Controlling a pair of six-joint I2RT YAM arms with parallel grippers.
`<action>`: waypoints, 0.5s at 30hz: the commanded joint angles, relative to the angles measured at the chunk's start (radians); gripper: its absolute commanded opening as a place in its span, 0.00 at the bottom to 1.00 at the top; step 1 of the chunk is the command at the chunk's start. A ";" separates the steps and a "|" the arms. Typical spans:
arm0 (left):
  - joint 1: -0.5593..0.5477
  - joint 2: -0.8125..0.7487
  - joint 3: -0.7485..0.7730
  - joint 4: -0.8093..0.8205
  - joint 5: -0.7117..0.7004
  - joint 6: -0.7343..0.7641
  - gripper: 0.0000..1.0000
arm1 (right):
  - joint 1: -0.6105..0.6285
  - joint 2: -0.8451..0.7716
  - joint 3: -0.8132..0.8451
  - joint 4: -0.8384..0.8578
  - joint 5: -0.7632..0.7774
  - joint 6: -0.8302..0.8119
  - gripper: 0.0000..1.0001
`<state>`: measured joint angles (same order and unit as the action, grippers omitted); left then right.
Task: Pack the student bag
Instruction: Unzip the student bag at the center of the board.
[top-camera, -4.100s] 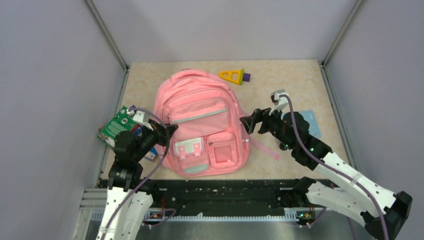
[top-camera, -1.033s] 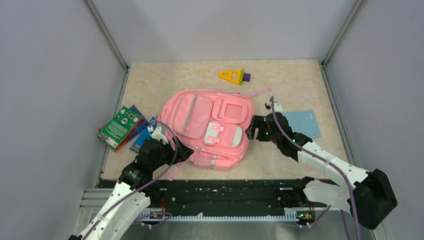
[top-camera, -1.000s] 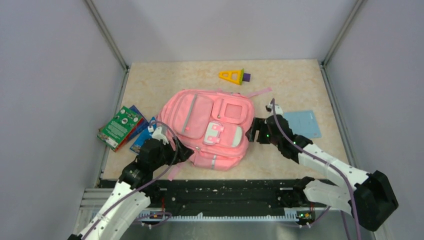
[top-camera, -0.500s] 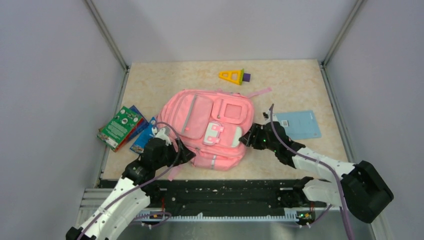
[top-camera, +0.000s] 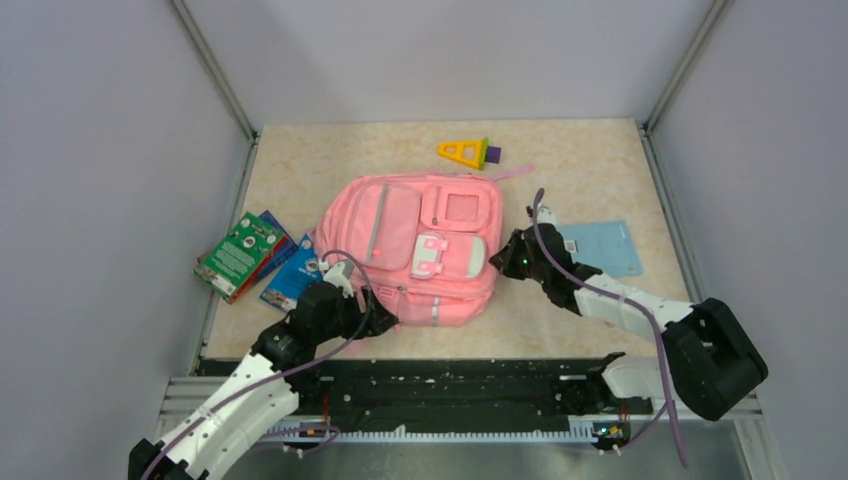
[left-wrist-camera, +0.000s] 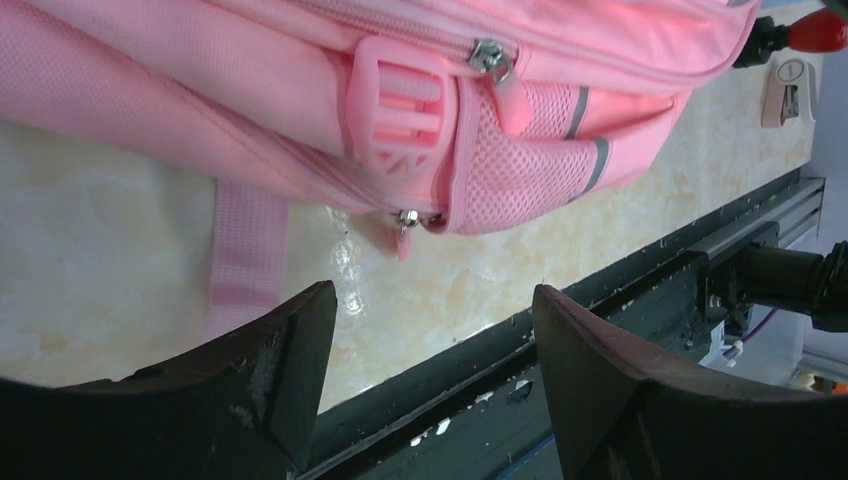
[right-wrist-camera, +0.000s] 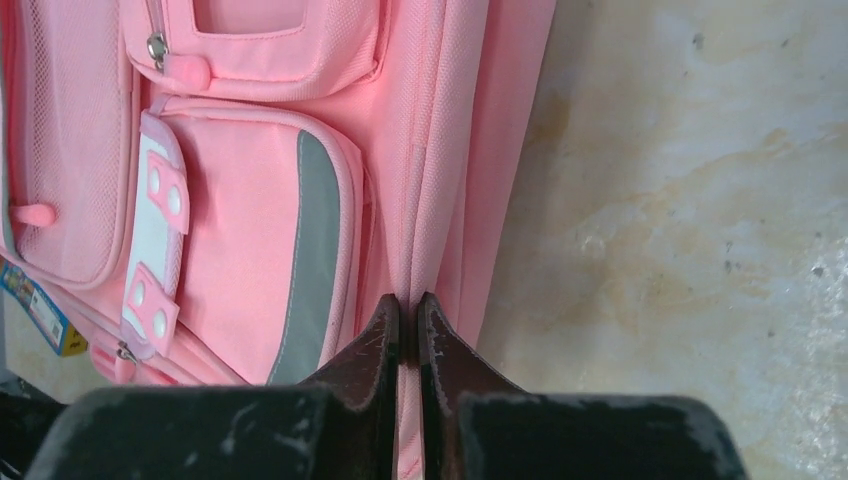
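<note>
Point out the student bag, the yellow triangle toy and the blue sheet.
student bag (top-camera: 395, 225), top external view, large front pocket.
yellow triangle toy (top-camera: 476, 153), top external view, yellow bar beside purple piece.
blue sheet (top-camera: 610, 250), top external view, bare middle.

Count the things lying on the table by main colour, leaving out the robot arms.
Pink: 1, the student bag
Yellow: 1, the triangle toy
Green: 1, the green pack
Blue: 2, the dark blue booklet and the light blue sheet
Total: 5
</note>
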<state>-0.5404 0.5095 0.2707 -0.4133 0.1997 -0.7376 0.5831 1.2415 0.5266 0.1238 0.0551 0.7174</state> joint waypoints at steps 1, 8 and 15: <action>-0.040 0.012 -0.026 0.083 -0.022 -0.013 0.75 | -0.042 0.036 0.090 0.037 0.045 -0.059 0.00; -0.155 0.053 -0.128 0.286 -0.094 -0.132 0.68 | -0.053 0.063 0.119 0.044 0.029 -0.061 0.00; -0.258 0.151 -0.131 0.398 -0.324 -0.142 0.60 | -0.053 0.051 0.112 0.044 0.026 -0.056 0.00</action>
<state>-0.7681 0.6205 0.1379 -0.1558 0.0326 -0.8562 0.5442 1.3045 0.5907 0.1059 0.0586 0.6731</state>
